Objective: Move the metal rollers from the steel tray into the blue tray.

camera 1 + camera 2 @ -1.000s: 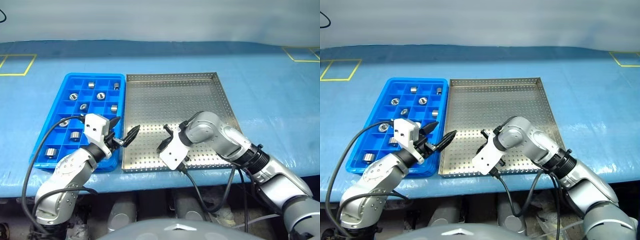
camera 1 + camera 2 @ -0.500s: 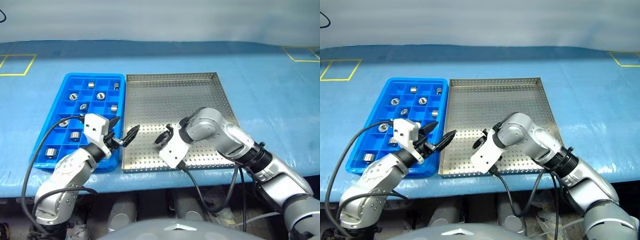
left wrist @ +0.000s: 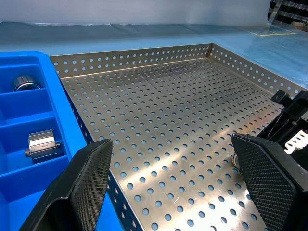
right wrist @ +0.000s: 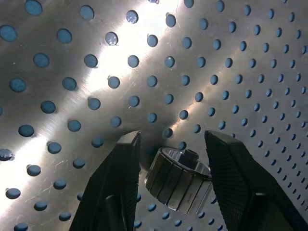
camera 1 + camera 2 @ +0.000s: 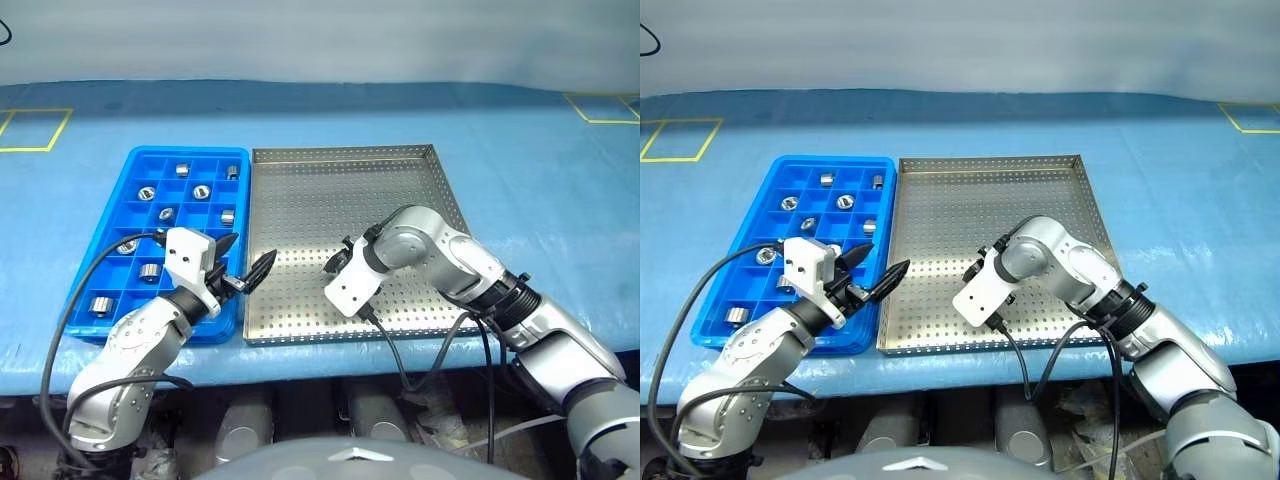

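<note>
Holding the right tool point(image 5: 338, 264) part open around one roller, down on the near steel tray point(image 5: 300, 175); holding the left tool point(image 5: 246, 268) wide and empty beside it. Farther left, sitting in the blue tray point(image 5: 137, 158), roughly ten rollers point(image 5: 201, 191); nearly finishing.

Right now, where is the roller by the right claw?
The roller sits between the right claw's parted fingers, on the near part of the steel tray.
</note>
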